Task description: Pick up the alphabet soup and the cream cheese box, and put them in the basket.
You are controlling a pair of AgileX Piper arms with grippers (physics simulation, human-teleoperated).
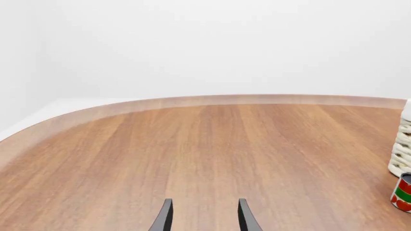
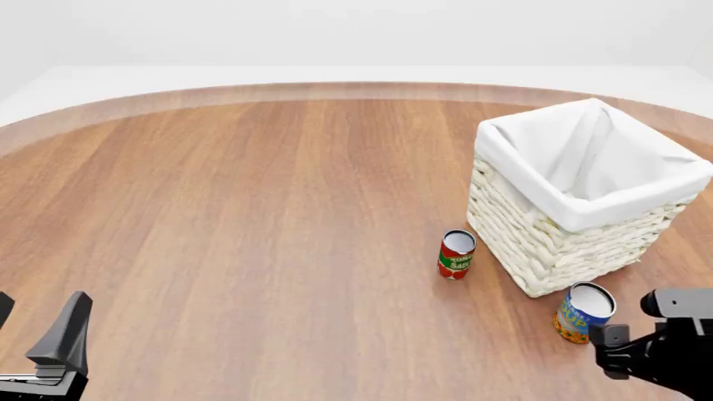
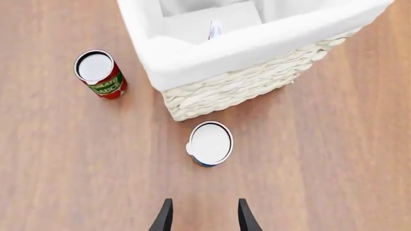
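Observation:
The alphabet soup (image 2: 584, 312), a blue can with an orange lower band and white top, stands upright near the front corner of the basket (image 2: 557, 242). From above, the alphabet soup (image 3: 210, 143) lies just ahead of my open right gripper (image 3: 204, 217), apart from its fingertips. In the front view the right gripper (image 2: 637, 327) hovers just right of the can. My left gripper (image 2: 39, 327) is open at the near left, far from everything, and in its own view the left gripper (image 1: 204, 219) holds nothing. The cream cheese box is hidden or out of view.
A red-and-green can (image 2: 456, 254) stands left of the basket and also shows as the red-and-green can (image 3: 99, 74). The basket (image 3: 244, 84) has a white cloth lining with a thin pale sliver inside that I cannot identify. The basket wall (image 1: 401, 154) edges the left wrist view.

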